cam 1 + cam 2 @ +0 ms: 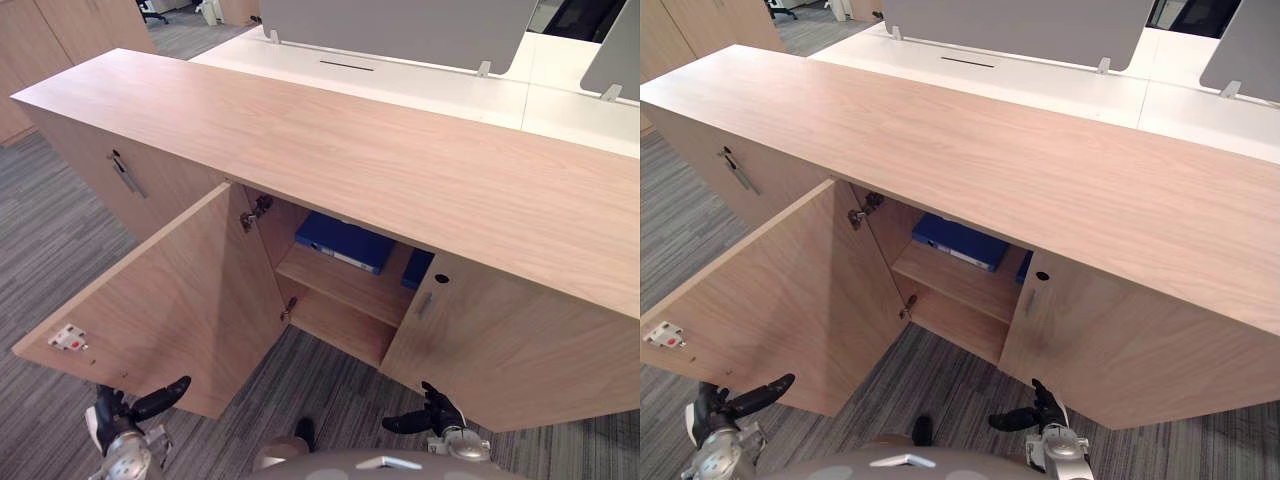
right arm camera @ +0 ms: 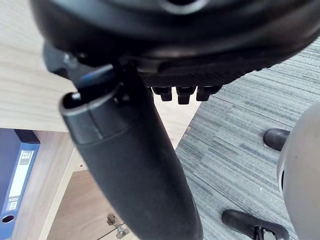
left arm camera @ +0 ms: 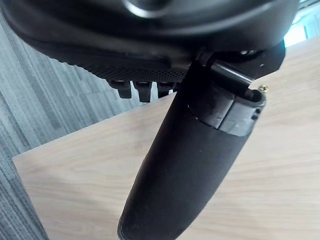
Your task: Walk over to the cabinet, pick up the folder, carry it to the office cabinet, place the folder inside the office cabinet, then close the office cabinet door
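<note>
Left eye view looks down on the office cabinet (image 1: 330, 150), a long low unit of light wood standing on grey carpet floor (image 1: 50, 250). Its left door (image 1: 190, 300) is swung wide open toward the robot, and the door on the right (image 1: 500, 340), with a small metal handle (image 1: 424, 304), is closed.

Inside the open part, the blue folder (image 1: 345, 243) lies flat on the upper shelf (image 1: 340, 280), under the top board of the cabinet. A second blue thing (image 1: 417, 268) is just beside it, half hidden by the closed door.

The left hand (image 1: 150, 402) hangs low in front of the open door, near its lower edge. Its fingers are loose and spread, and it holds nothing. The right hand (image 1: 430, 412) hangs low before the closed door, also relaxed and empty, not touching the wood.

In the right wrist view the folder (image 2: 17, 170) shows past the thumb, well apart from the hand.

Behind the cabinet there is a white worktop (image 1: 420, 85) with grey divider panels (image 1: 400, 30).
</note>
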